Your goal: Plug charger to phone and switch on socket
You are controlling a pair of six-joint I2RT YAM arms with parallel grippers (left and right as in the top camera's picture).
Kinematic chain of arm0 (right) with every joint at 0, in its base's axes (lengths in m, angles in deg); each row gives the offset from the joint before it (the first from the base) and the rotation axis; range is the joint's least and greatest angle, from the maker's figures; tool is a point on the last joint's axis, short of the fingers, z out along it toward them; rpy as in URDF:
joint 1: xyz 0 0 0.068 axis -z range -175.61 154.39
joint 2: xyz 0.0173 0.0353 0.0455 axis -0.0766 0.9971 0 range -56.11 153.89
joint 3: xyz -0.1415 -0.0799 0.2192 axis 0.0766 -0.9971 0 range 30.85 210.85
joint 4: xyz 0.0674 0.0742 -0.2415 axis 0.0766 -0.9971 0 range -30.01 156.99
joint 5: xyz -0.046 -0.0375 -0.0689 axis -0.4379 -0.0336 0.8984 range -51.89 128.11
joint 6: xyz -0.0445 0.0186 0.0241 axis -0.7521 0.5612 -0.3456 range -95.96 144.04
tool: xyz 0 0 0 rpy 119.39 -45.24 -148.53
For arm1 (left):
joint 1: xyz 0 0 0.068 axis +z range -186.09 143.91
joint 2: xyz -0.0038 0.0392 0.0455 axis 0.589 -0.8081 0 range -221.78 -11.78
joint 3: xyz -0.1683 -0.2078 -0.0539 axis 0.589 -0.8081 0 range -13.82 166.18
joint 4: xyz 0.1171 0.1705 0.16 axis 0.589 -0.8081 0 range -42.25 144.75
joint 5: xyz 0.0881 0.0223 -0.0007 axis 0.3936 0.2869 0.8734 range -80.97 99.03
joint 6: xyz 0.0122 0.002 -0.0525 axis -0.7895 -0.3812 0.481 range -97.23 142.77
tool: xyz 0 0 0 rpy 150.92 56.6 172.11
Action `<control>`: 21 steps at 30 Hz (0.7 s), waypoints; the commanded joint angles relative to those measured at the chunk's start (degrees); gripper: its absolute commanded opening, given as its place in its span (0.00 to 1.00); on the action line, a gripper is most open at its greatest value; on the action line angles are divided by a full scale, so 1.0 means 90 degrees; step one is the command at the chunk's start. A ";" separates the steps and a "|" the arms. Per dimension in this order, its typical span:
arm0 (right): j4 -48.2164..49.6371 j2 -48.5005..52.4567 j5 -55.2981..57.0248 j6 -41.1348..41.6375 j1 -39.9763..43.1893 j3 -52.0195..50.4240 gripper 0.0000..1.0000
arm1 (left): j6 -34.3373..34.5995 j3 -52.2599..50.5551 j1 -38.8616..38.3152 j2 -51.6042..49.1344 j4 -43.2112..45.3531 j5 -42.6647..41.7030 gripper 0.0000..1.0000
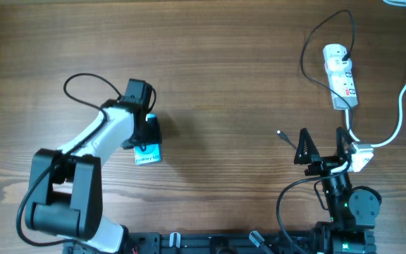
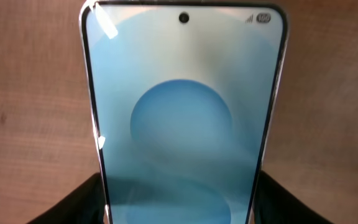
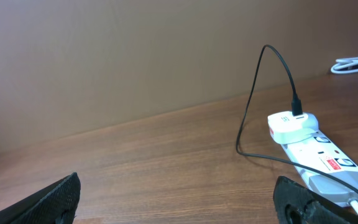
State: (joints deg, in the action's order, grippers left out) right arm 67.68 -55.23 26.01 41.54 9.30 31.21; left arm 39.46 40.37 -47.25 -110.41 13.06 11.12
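Over on the left arm, we've got the left gripper (image 2: pixel 182 208) right down on the phone (image 2: pixel 185 112). From the left wrist view, its two dark fingers (image 2: pixel 82 202) sit narrow, pressed against the phone's long edges, one on each side, so that's a hold on the phone. The turquoise screen faces up at us, the darker round shape in the middle and the camera dot at the far end.

From overhead, the phone (image 1: pixel 147 154) lies flat on the wooden table (image 1: pixel 224 56) at the left, its near end poking out from under the left gripper (image 1: pixel 149 130).

Now to the right side. The right gripper (image 1: pixel 323 143) hangs with its fingers (image 3: pixel 51 202) spread wide, and we see nothing between them, just bare tabletop in the right wrist view. It touches nothing.

Beyond it lies the socket (image 3: pixel 322 158), a white strip at the table's far right. A white adapter (image 3: pixel 291 126) sits in its far end, with the charger (image 3: pixel 296 104) plugged into the adapter. Its thin black cable loops up and away, then trails back across the wood.

From overhead, the small connector tip (image 1: pixel 280 132) lies loose on the table just left of the right gripper, well apart from the phone. The socket's white cable (image 1: pixel 400 106) curves off along the right edge.
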 commanded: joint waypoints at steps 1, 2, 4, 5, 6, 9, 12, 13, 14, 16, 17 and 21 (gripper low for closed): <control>0.0019 -0.0010 0.0078 -0.0095 -0.0027 -0.0007 1.00 | 0.0007 0.0775 0.0002 -0.0172 -0.0695 0.0000 0.56; 0.0019 -0.0010 0.0075 -0.0092 -0.0027 -0.0007 1.00 | 0.0007 0.1217 0.0002 -0.0172 -0.1120 0.0019 0.56; 0.0019 -0.0010 0.0075 -0.0092 -0.0027 -0.0007 1.00 | 0.0007 0.1819 0.0002 -0.0172 -0.1717 0.0019 0.56; 0.0019 -0.0010 0.0075 -0.0092 -0.0027 -0.0007 1.00 | 0.0010 0.2200 0.0002 -0.0172 -0.2091 0.0017 0.54; 0.0019 -0.0010 0.0075 -0.0092 -0.0027 -0.0007 1.00 | 0.0010 0.2470 0.0002 -0.0172 -0.2353 0.0017 0.54; 0.0019 -0.0010 0.0075 -0.0095 -0.0027 -0.0007 1.00 | 0.0034 0.3266 0.0002 -0.0172 -0.3053 -0.0034 0.53; 0.0019 -0.0010 0.0075 -0.0092 -0.0027 -0.0007 1.00 | 0.0034 0.3954 0.0002 -0.0172 -0.3672 -0.0355 0.53; 0.0019 -0.0010 0.0075 -0.0092 -0.0027 -0.0007 1.00 | 0.0034 0.4095 0.0002 -0.0168 -0.3888 -0.0529 0.51; 0.0019 -0.0010 0.0075 -0.0095 -0.0027 -0.0007 1.00 | 0.0034 0.4138 0.0002 -0.0165 -0.4053 -0.0678 0.51; 0.0019 -0.0010 0.0075 -0.0092 -0.0027 -0.0007 1.00 | 0.0034 0.4138 0.0002 -0.0165 -0.4209 -0.0879 0.52; 0.0019 -0.0010 0.0078 -0.0092 -0.0027 -0.0007 1.00 | 0.0034 0.4141 0.0002 -0.0165 -0.4277 -0.0988 0.51; 0.0068 0.0000 -0.0668 0.1103 -0.0027 -0.0007 1.00 | 0.0058 0.4141 0.0002 -0.0165 -0.4325 -0.1350 0.51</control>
State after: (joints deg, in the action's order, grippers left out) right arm 68.94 -55.12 25.97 41.82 9.30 31.21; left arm 39.48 76.30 -47.25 -112.29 -25.84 2.20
